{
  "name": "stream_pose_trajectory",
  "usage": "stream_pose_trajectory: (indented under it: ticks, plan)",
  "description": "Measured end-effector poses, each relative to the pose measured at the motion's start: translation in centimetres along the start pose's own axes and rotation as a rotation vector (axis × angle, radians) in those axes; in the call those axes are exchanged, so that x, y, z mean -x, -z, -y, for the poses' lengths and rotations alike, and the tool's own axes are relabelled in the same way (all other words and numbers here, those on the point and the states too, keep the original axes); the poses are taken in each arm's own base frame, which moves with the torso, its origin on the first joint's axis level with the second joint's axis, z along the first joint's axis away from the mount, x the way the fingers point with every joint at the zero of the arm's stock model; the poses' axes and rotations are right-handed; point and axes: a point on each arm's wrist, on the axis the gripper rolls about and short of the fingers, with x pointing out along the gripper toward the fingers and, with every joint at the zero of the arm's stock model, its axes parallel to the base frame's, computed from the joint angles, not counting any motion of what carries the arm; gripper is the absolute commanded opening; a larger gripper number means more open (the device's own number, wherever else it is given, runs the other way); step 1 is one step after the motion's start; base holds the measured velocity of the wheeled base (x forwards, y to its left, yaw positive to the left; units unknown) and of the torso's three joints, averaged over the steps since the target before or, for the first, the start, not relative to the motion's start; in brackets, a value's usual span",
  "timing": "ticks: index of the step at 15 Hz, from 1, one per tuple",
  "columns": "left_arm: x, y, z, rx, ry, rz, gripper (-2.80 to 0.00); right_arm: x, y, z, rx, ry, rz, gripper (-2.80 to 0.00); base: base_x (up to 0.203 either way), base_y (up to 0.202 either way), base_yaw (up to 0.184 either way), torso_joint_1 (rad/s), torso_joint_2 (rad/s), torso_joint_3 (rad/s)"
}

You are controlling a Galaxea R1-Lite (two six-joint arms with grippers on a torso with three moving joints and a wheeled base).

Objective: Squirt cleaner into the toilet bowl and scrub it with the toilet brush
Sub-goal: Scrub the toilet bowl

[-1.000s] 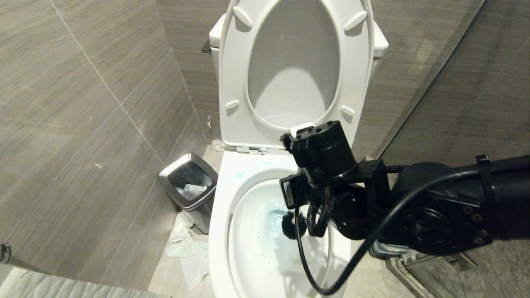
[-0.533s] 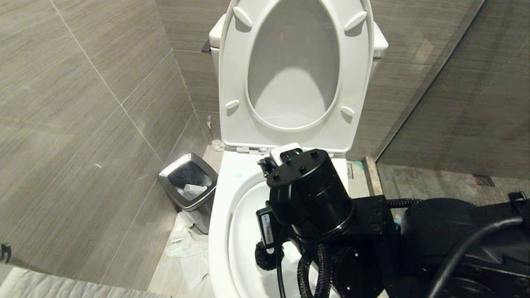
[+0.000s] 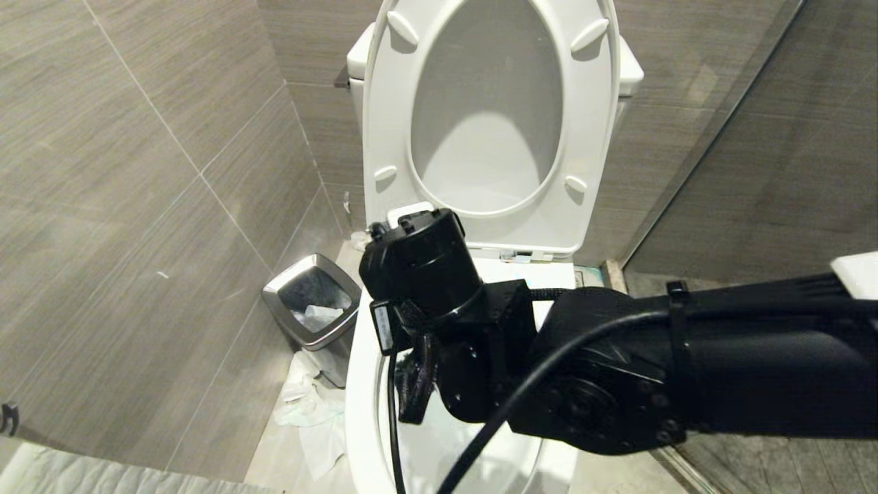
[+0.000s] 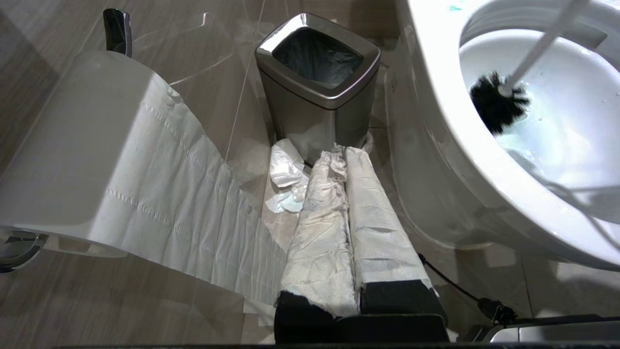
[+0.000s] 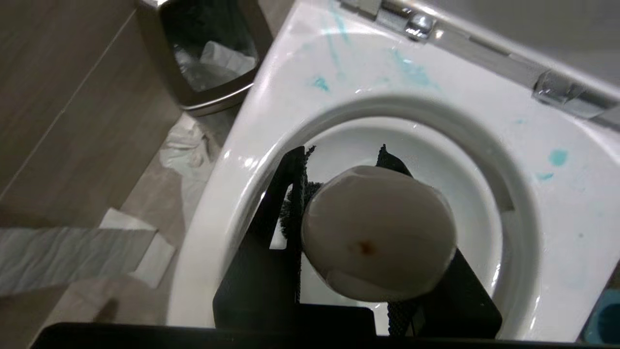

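Note:
The white toilet bowl (image 3: pixel 358 384) stands with seat and lid (image 3: pixel 487 123) raised. My right arm's wrist (image 3: pixel 418 267) hangs over the bowl's left side and hides the gripper in the head view. In the right wrist view the right gripper (image 5: pixel 343 157) is shut on the toilet brush's white handle, whose rounded end (image 5: pixel 378 232) faces the camera. The left wrist view shows the black bristle head (image 4: pixel 496 102) low against the bowl's (image 4: pixel 436 97) inner wall. Cleaner shows as blue smears (image 5: pixel 411 72) on the rim and as blue-tinted water (image 4: pixel 520 140). The left gripper (image 4: pixel 341 150), wrapped in white, is parked shut low beside the toilet.
A chrome-rimmed bin (image 3: pixel 312 302) stands on the floor left of the toilet, with crumpled tissue (image 3: pixel 309 412) in front of it. A toilet paper roll (image 4: pixel 72 145) with a hanging strip is near the left gripper. Tiled walls stand on the left and behind, and a glass shower panel is on the right.
The right arm has swung across the bowl from its right side to its left. The brush head went with it and is now hidden in the head view. The left arm is still.

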Motion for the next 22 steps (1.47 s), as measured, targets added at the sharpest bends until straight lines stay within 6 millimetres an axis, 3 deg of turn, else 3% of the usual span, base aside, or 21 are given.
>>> stream_pose_trajectory:
  ticks: [3,6,9,12,18,22]
  plan:
    - [0.0,0.0,0.0,0.0,0.0,0.0,-2.8,-2.5,-0.8,1.6,0.023,0.059,0.015,-2.8,0.0,0.0,0.0,0.0,0.0,0.0]
    - [0.0,0.0,0.0,0.0,0.0,0.0,-2.8,-4.1,-1.7,4.4,0.013,0.126,0.019,-2.8,0.0,0.0,0.0,0.0,0.0,0.0]
    - [0.0,0.0,0.0,0.0,0.001,0.0,-2.8,-4.6,-1.9,7.3,0.008,0.18,0.004,-2.8,0.0,0.0,0.0,0.0,0.0,0.0]
    - [0.0,0.0,0.0,0.0,0.0,0.0,-2.8,-3.4,-1.7,8.8,0.017,0.188,-0.018,-2.8,0.0,0.0,0.0,0.0,0.0,0.0]
    - [0.0,0.0,0.0,0.0,0.0,0.0,-2.8,0.1,-0.9,7.8,0.034,0.101,-0.037,-2.8,0.0,0.0,0.0,0.0,0.0,0.0]
    - [0.0,0.0,0.0,0.0,0.001,0.0,-2.8,-0.3,-0.2,7.0,0.041,0.089,-0.048,-2.8,0.0,0.0,0.0,0.0,0.0,0.0]
